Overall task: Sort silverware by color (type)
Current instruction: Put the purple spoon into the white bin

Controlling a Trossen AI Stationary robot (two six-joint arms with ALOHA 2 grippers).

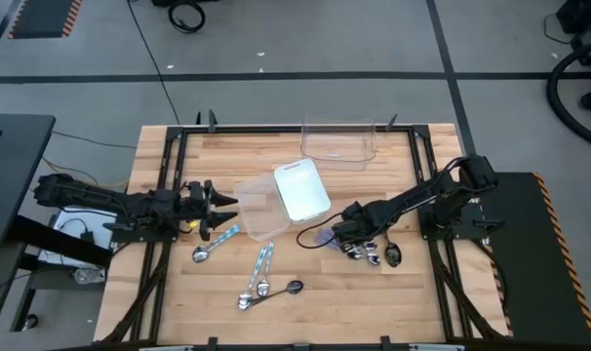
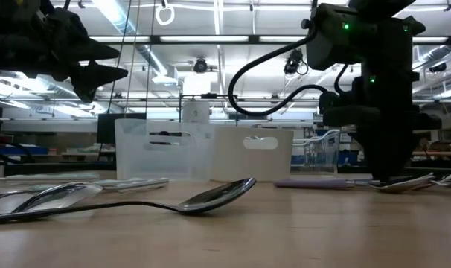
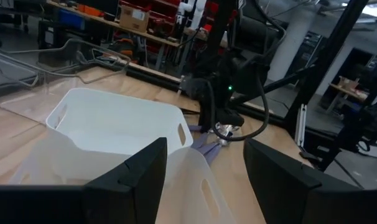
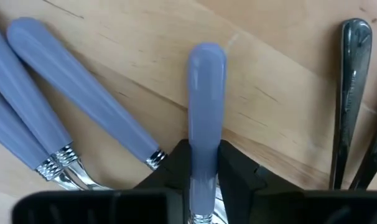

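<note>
My right gripper [image 1: 338, 232] [image 4: 205, 167] is down at the table's right half and shut on a purple-handled spoon [image 4: 206, 81]. Three more purple handles [image 4: 83, 102] lie beside it, and dark spoons [image 1: 393, 255] [image 4: 353, 93] rest on the wood close by. Three light-blue spoons [image 1: 217, 244] [image 1: 264, 263] and a dark spoon [image 1: 281, 291] [image 2: 210, 196] lie flat left of the middle. My left gripper [image 1: 222, 209] [image 3: 204, 180] hovers open above the table's left half, pointing at the containers. My right gripper pinches the purple spoon's handle [image 4: 206, 152] between its two fingers [image 4: 235, 171], near the metal neck. The fingers come from above and lie along the handle, whose free end [image 4: 206, 56] points away from them, level with the wood. The spoon is not lifted clear.
A white container [image 1: 301, 189] [image 3: 114, 124] and a translucent one [image 1: 259, 209] stand mid-table between the arms; a clear container [image 1: 336, 142] stands at the far edge. A black frame [image 1: 169, 166] runs round the wooden top.
</note>
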